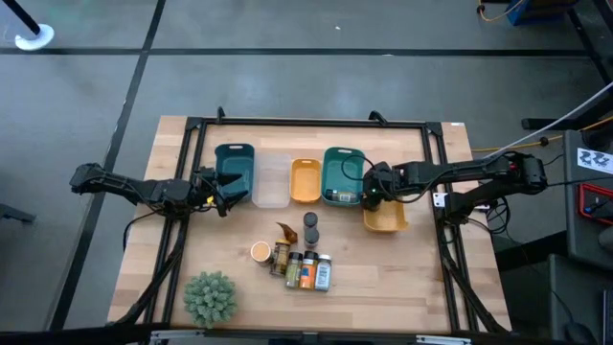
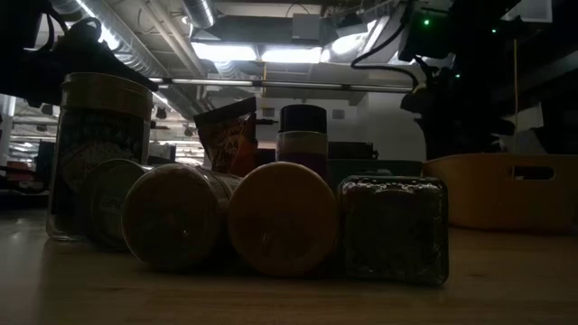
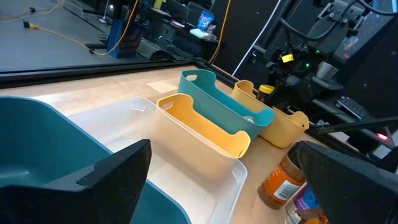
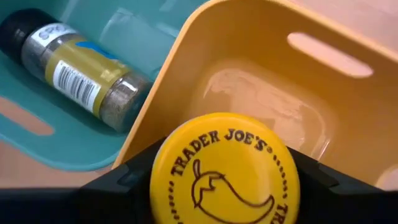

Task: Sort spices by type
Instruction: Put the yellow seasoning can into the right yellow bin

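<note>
Gripping a yellow-lidded jar [image 4: 225,168] in my right tool [image 4: 224,180], I hover over the yellow tray [image 4: 348,93]; my left tool [image 3: 217,180] waits wide open, empty, over the far-left teal tray [image 1: 235,172].

1. Right claw [image 1: 375,199] holds a jar [image 4: 224,169] between its fingers, over the rim where two trays meet.
2. Tray [image 1: 339,178] on its left side has a bottle [image 4: 74,67] lying in it.
3. Tray [image 1: 386,218] sits beneath it, toward the table front.
4. Spice cluster [image 1: 299,261] stands well apart, front-left of it.
</note>
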### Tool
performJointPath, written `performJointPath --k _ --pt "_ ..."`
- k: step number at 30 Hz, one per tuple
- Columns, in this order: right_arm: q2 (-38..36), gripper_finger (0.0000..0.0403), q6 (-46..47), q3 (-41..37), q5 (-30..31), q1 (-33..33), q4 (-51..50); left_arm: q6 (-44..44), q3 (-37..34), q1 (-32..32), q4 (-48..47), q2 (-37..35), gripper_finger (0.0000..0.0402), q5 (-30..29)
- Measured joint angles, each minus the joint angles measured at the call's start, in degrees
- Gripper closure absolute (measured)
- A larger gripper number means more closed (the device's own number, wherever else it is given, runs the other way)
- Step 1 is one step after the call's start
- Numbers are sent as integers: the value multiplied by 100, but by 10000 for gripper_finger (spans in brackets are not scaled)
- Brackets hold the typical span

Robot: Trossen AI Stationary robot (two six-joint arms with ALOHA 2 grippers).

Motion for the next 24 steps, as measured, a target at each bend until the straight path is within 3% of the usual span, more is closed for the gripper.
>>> performJointPath --k 7,24 --pt "0 162 -49 0 -161 0 0 -1 -1 0 0 0 12 0" --pt "0 162 -1180 119 -139 0 -14 -2 -1 1 0 0 12 0"
